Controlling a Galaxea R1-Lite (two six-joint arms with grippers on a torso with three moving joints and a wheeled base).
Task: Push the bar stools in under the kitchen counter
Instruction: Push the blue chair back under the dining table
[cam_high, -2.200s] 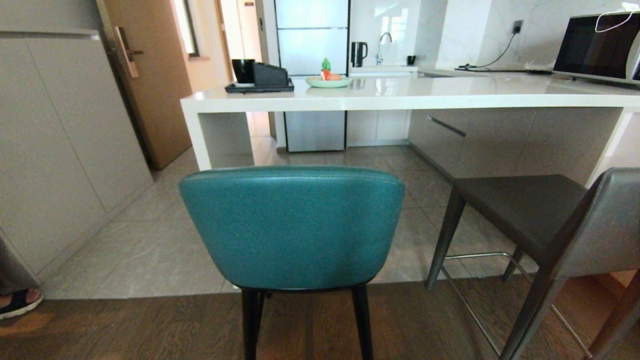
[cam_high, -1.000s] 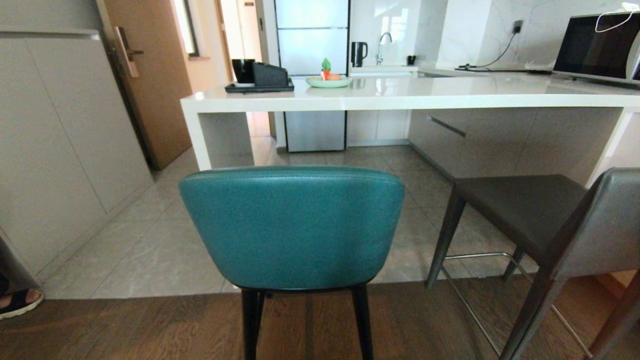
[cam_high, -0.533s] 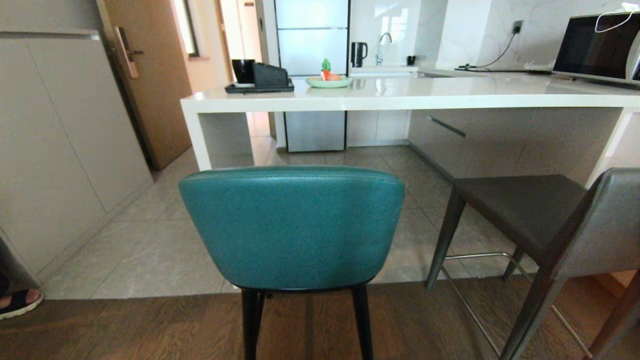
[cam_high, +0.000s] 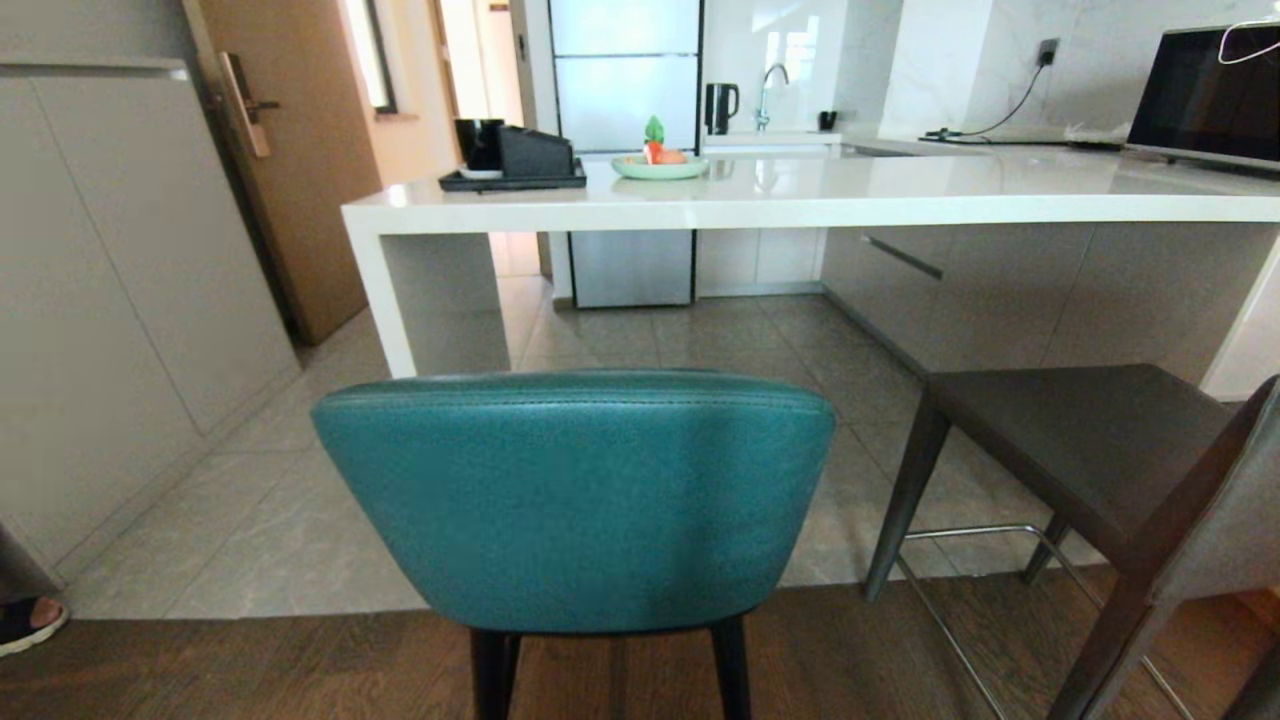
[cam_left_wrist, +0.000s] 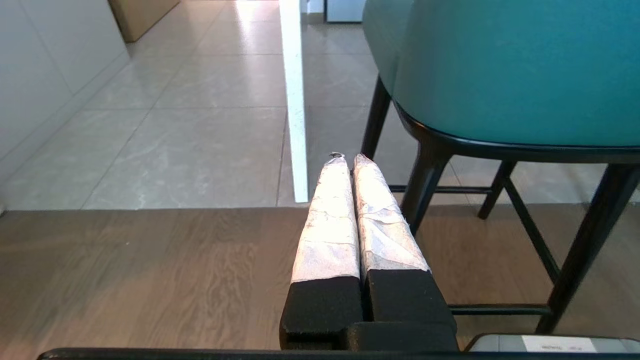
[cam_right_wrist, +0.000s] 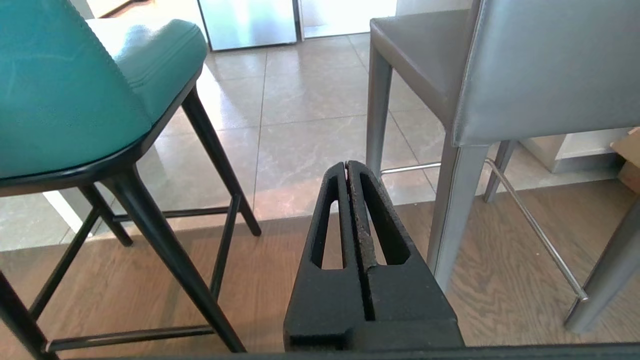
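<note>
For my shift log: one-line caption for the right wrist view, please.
Right gripper shut and empty, low over wood floor between the teal stool and grey stool.

- Grey stone floor tiles (cam_high: 300, 500) give way to dark wood flooring (cam_high: 250, 670) nearest the camera.
- Tall beige cabinets (cam_high: 110, 290) line the left wall.
- A brown wooden door (cam_high: 300, 150) with a metal handle stands open beyond them.
- A pale fridge (cam_high: 625, 150) stands at the back, by a glossy white wall (cam_high: 790, 60).
- A faucet (cam_high: 768, 90) and black kettle (cam_high: 720, 108) sit on the far worktop.
- Daylight glares off the tiles.
</note>
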